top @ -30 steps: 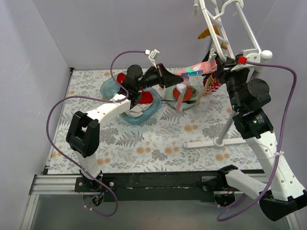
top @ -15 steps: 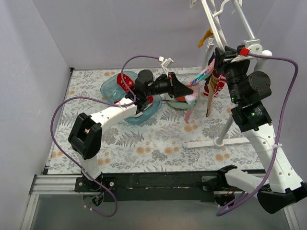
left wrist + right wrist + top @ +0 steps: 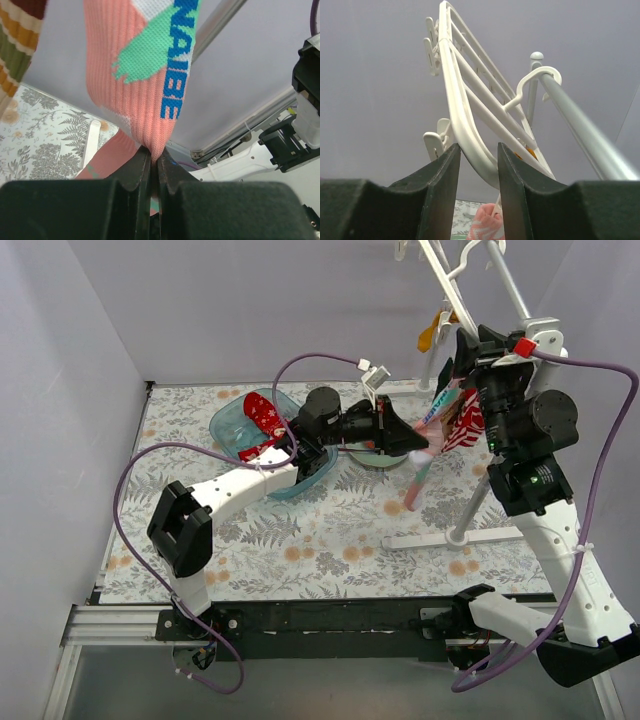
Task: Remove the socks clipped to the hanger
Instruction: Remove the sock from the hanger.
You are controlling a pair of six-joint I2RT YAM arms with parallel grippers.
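Left gripper (image 3: 418, 443) rightward, on pink sock (image 3: 416, 482)

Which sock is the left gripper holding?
The salmon-pink sock with a green patch and blue letters; the red sock lies in the tub, the yellow sock hangs on the hanger.

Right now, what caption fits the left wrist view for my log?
Left gripper pinching the pink sock, with its green patch and blue lettering.
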